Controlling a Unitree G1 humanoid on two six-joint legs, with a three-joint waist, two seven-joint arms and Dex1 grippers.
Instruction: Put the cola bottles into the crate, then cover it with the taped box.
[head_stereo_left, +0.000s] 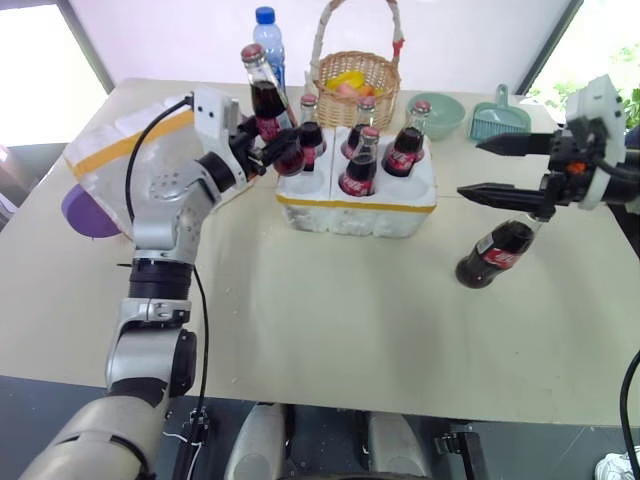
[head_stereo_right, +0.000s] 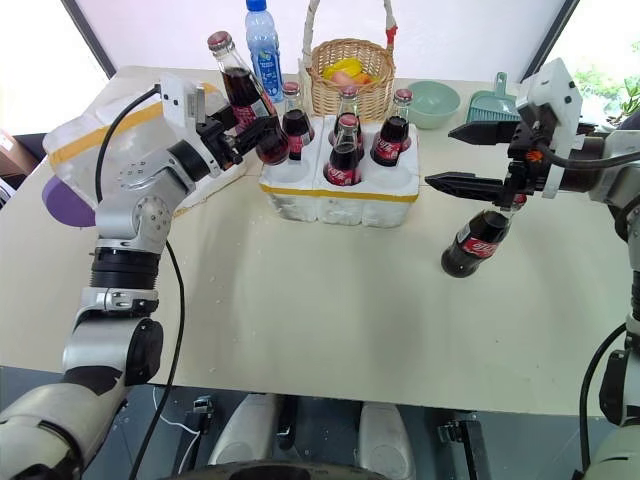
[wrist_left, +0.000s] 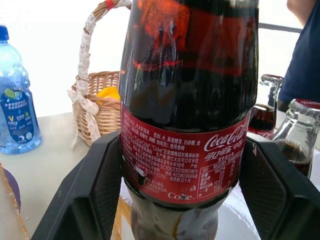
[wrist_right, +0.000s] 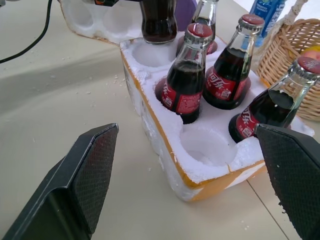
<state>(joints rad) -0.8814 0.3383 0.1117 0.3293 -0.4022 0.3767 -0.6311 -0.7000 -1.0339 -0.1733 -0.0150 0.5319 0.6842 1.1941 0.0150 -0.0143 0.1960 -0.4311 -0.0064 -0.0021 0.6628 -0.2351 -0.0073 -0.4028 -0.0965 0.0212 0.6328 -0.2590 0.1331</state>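
On the counter (head_stereo_left: 330, 320), one cola bottle (head_stereo_left: 496, 254) stands under the right gripper (head_stereo_left: 478, 168), whose jaws gape, released. Beyond, the left gripper (head_stereo_left: 268, 148) clasps another bottle (head_stereo_left: 266, 100) above the crate (head_stereo_left: 356, 208), apparently over its near-left hole; it should straighten the bottle before lowering. The taped box (head_stereo_left: 120, 150) waits behind.

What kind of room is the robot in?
Probably a test room by bright windows, not a real kitchen: one plain table holds a foam crate of cola, a basket and a dustpan.
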